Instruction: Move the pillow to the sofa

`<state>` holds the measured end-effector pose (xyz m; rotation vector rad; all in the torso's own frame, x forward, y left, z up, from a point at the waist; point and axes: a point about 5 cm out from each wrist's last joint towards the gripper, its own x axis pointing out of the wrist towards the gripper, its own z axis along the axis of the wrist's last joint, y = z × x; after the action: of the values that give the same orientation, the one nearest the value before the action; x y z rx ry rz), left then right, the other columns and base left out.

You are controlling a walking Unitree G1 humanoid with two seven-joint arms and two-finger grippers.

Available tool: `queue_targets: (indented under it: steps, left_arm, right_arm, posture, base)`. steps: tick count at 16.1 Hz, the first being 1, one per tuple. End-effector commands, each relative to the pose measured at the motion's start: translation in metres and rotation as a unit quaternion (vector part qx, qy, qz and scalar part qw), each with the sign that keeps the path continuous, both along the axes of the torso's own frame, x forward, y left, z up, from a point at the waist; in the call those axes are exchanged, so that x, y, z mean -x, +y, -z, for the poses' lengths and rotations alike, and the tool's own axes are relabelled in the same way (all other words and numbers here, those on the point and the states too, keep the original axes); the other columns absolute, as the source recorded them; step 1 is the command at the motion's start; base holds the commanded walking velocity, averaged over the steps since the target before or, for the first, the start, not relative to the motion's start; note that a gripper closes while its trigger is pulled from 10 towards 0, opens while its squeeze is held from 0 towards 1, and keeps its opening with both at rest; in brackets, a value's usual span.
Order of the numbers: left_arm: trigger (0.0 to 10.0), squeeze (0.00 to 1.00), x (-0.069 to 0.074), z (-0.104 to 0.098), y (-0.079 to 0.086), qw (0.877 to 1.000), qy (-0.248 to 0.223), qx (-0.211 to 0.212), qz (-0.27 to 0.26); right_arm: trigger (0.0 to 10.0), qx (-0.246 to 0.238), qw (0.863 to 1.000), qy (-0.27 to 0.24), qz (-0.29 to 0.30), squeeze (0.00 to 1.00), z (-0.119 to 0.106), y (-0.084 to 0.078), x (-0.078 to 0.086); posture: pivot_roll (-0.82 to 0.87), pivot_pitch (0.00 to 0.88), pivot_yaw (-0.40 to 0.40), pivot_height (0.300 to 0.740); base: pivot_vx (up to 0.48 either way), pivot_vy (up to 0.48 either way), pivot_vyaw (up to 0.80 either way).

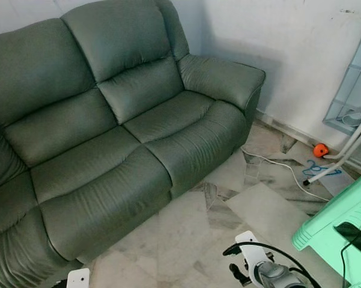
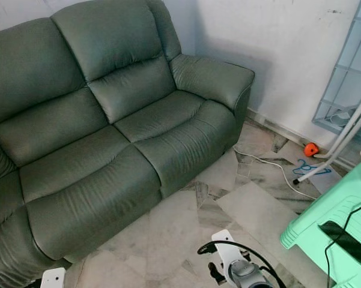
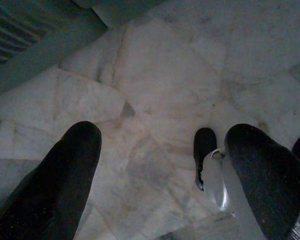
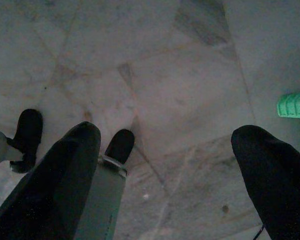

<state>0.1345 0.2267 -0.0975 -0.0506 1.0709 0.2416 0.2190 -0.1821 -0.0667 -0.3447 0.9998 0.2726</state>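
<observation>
A dark green leather sofa (image 1: 108,150) with three seats in view stands against the wall, ahead and to my left. Its seat cushions show bare leather. Both arms hang low at my sides over the marble floor. In the left wrist view my left gripper (image 3: 164,140) is open, with only floor tiles between its black fingers (image 3: 65,170). My right gripper (image 4: 167,135) is open as well, above floor tiles, with nothing between its fingers (image 4: 65,175). The right arm's wrist (image 1: 270,273) shows at the bottom of the eye views.
A mint green plastic table (image 1: 324,225) stands at my right, with a black phone (image 1: 354,237) and its cable on top. Beyond it are white stand legs (image 1: 348,150), an orange object (image 1: 320,150), a white cable (image 1: 276,165) and a glass shelf (image 1: 354,90).
</observation>
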Motion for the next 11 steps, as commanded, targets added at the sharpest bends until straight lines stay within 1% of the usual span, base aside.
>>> queue_targets:
  steps: [1,10,11]
  left_arm:
    - [10.0,0.0,-0.0443,-0.0195,0.0085,0.998,-0.052,0.001,-0.024]
    - [10.0,0.0,-0.0443,-0.0195,0.0085,0.998,-0.052,0.001,-0.024]
    - [10.0,0.0,-0.0439,-0.019,0.0079,0.998,-0.051,0.005,-0.033]
  right_arm:
    - [10.0,-0.042,0.987,-0.068,0.137,0.0,-0.0156,0.0141,-0.0275]
    - [10.0,-0.042,0.987,-0.068,0.137,0.0,-0.0156,0.0141,-0.0275]
    - [10.0,-0.035,0.989,-0.066,0.127,0.0,-0.0146,0.014,-0.026]
  posture:
    - [-0.08,0.0,0.101,0.74]
    - [-0.08,0.0,0.101,0.74]
    - [-0.07,0.0,0.098,0.74]
  base:
    - [0.0,0.0,0.0]
    - [0.0,0.0,0.0]
    - [0.0,0.0,0.0]
